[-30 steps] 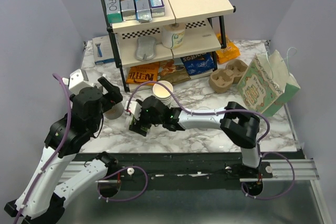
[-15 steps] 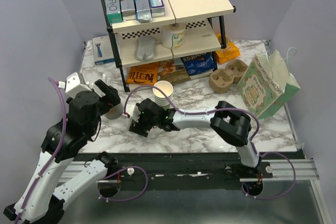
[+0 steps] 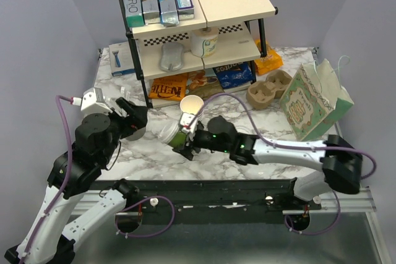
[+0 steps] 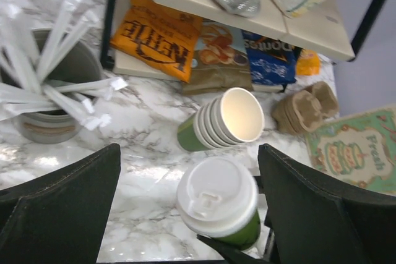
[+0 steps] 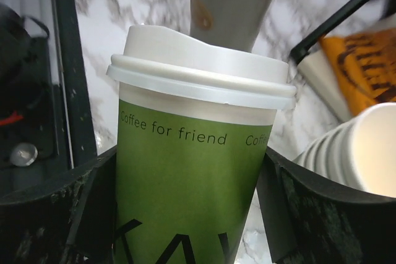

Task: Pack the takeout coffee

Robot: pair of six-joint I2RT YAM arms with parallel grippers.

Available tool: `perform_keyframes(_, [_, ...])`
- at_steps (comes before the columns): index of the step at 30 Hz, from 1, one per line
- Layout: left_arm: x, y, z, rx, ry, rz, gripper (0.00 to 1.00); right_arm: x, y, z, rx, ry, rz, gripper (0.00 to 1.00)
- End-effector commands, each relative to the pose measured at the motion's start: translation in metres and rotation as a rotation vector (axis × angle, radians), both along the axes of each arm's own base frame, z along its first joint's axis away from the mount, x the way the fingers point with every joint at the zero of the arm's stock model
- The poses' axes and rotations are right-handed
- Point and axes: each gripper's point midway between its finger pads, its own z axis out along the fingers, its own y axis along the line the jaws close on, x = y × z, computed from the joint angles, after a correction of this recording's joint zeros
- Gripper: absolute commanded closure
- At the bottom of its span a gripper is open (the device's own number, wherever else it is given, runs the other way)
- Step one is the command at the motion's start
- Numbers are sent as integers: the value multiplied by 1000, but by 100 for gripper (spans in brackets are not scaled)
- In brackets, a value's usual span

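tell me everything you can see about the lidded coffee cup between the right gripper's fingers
The takeout coffee is a paper cup with a green printed wrap reading "Coffee for friend" and a cream band above it. Its white plastic lid has a raised sip tab and sits fully on. The cup leans, lid toward the left arm, over the marble table, beside the stack of lidless cups. The right gripper clasps its sides. Its base is hidden.

Nested cups [image 3: 191,110], cardboard carrier [image 3: 270,88], gift bag [image 3: 311,101]
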Motion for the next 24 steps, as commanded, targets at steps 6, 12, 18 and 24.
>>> perform_keyframes(6, [-2, -70, 36, -100, -165, -370, 1, 6, -40, 74, 285, -85, -142, 20])
perform_keyframes(12, [7, -108, 10, -106, -87, -517, 1, 3, -50, 101, 353, -131, -141, 21])
perform_keyframes(18, [6, -141, -12, -111, -24, -684, 1, -3, -52, 111, 373, -147, -111, 20])
perform_keyframes(24, [-1, -148, -36, -88, 40, -758, 1, 7, -64, 125, 435, -177, -193, 21])
